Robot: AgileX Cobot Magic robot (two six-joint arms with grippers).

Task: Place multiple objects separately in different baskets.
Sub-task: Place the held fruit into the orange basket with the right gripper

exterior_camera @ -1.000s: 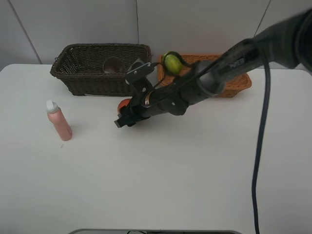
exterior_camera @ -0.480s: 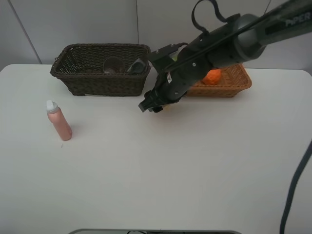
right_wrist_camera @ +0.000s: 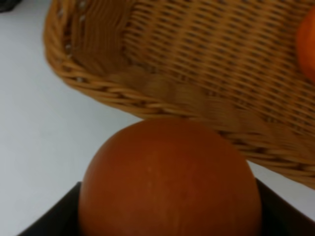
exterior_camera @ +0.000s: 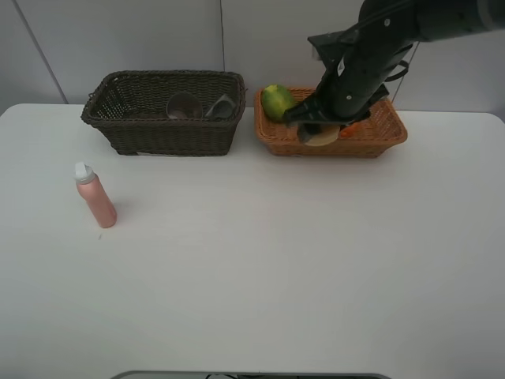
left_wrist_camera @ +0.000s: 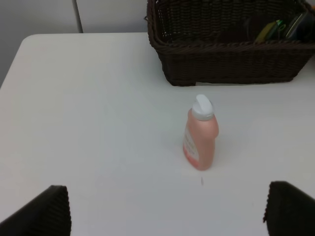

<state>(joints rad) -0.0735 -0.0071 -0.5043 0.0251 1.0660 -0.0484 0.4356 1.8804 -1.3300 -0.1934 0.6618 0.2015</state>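
Right gripper point(exterior_camera: 319, 132) swung across counter point(exterior_camera: 252, 276) to tan basket point(exterior_camera: 359, 148), 1 o'clock, pinching orange fruit point(right_wrist_camera: 170, 182); next: lower, release. Left gripper point(left_wrist_camera: 167, 211) spread.

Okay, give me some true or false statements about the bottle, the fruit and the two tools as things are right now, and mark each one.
1. The pink bottle stands upright on the table. True.
2. The green fruit lies on the table. False: it is in the tan basket.
3. The right tool grips a round fruit. True.
4. The left tool is shut on the pink bottle. False: it is open and apart from the bottle.
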